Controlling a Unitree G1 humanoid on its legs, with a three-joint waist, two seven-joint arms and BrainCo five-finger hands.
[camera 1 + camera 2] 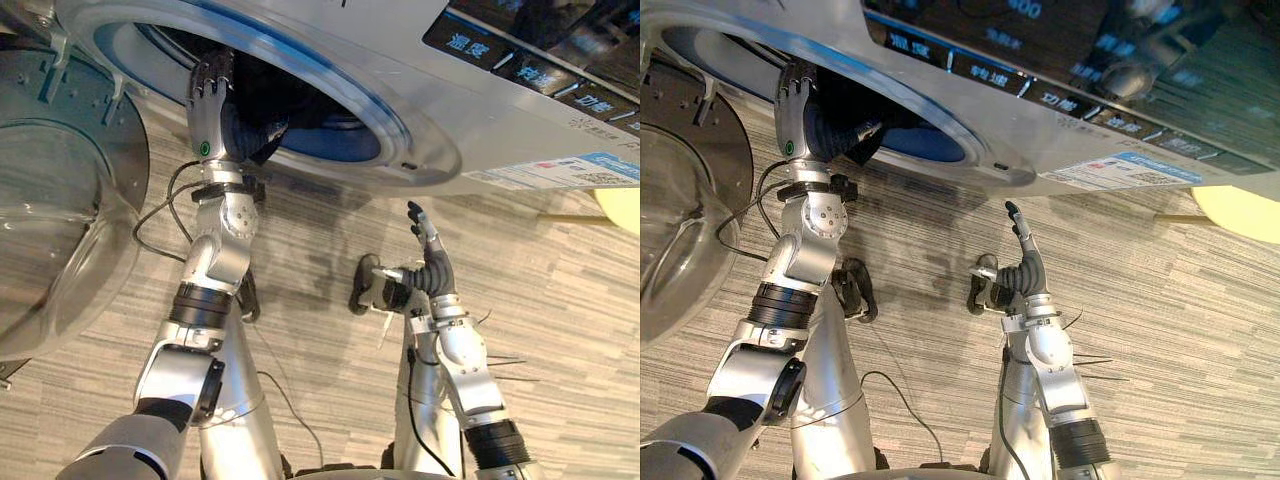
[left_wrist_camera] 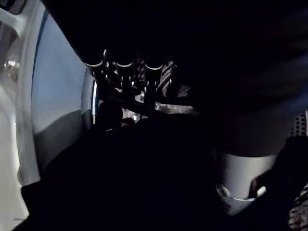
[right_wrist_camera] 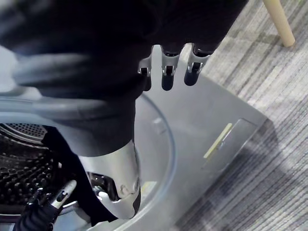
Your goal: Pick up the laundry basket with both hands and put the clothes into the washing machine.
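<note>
Load phase, nearly done we reckon | dark clothes [image 1: 262, 120] at washer [image 1: 480, 110] mouth, part hanging out | L hand [image 1: 207, 100] fingers straight, together, against them | R hand [image 1: 1021, 245] empty, fingers straight | todo: push rest in.

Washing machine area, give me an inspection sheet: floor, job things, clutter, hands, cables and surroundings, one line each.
Surface: grey striped floor in front of the machine.
Job's things: washing machine with its round glass door swung open; dark clothes bunched at the drum mouth.
Clutter: nothing seen.
Hands: left hand at the drum mouth, fingers straight against the clothes; right hand raised above the floor, apart from the machine, fingers straight, holding nothing.
Cables: thin black cables loose below and between the arms.
Surroundings: pale yellow round object at the right edge; light wooden leg on the floor beside the machine.
</note>
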